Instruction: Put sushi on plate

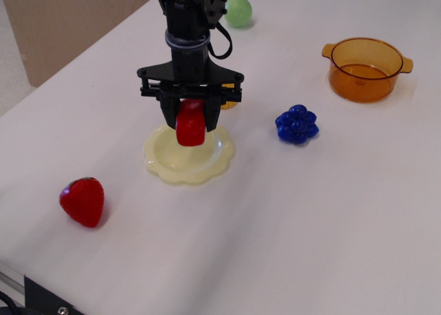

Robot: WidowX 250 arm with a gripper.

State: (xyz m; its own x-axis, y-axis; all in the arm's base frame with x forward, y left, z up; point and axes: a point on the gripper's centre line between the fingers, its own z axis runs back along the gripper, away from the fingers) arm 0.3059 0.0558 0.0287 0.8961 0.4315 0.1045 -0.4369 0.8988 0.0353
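White tabletop [331, 211], glossy sushi [191, 123], scalloped plate [164, 162]

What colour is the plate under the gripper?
The plate is pale yellow with a wavy rim, seen best in the observation.image view.

1. I read this as a lab or test bench, not a kitchen: a bare white table [331, 211] with no cloth or place settings.
2. Only plastic play food is laid out: strawberry [82, 201], blue grapes [297, 124], green ball [238, 12], orange pot [366, 68].
3. A black robot arm [189, 25] works over it.
4. Plain tan wall panel [76, 18] behind.
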